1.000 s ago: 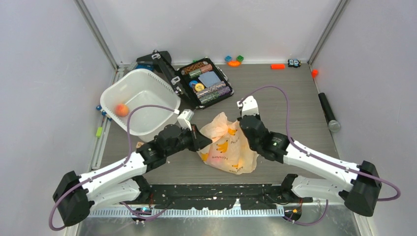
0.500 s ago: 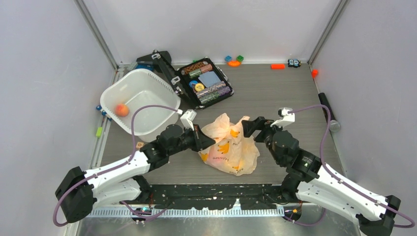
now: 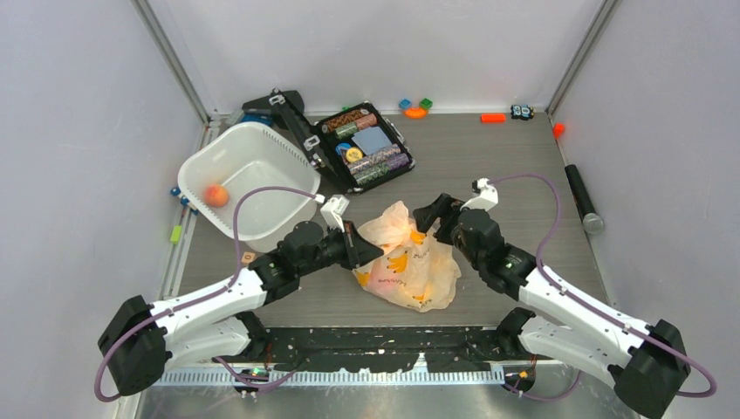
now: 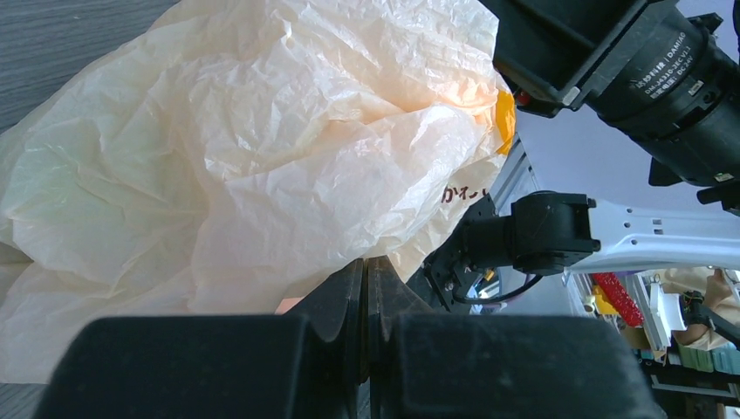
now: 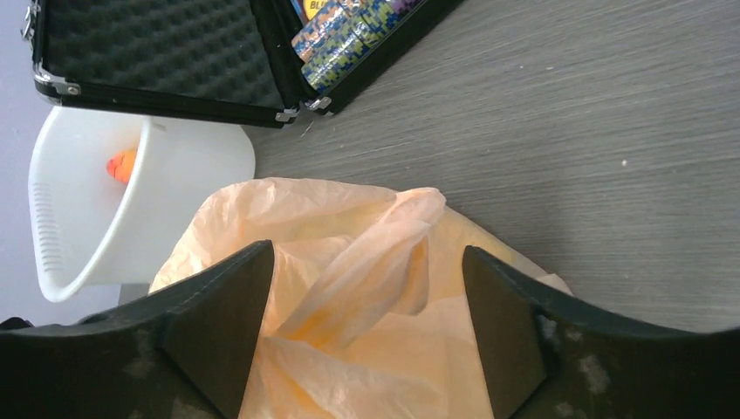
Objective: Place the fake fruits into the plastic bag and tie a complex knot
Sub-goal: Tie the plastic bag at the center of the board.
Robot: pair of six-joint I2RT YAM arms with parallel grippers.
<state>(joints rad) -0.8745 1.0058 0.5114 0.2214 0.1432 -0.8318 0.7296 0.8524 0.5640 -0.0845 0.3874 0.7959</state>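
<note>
The plastic bag (image 3: 406,262) lies bulging in the middle of the table, pale peach with yellow prints; whatever fills it is hidden. My left gripper (image 3: 366,250) is at the bag's left edge. In the left wrist view its tips (image 4: 365,266) are pressed together where the bag's film (image 4: 262,131) meets them. My right gripper (image 3: 428,215) hovers at the bag's top right, open. In the right wrist view (image 5: 366,253) its wide-apart fingers flank a twisted upright fold of the bag (image 5: 375,262). One small orange fake fruit (image 3: 215,195) lies in the white tub (image 5: 122,164).
The white tub (image 3: 262,148) stands back left. Beside it is an open black case (image 3: 362,148) of chips. Small coloured blocks (image 3: 416,106) and an orange piece (image 3: 493,118) line the back edge. A black cylinder (image 3: 583,199) lies along the right side.
My right gripper has opened. It turned while staying at the bag's top right. The left arm has stayed where it was.
</note>
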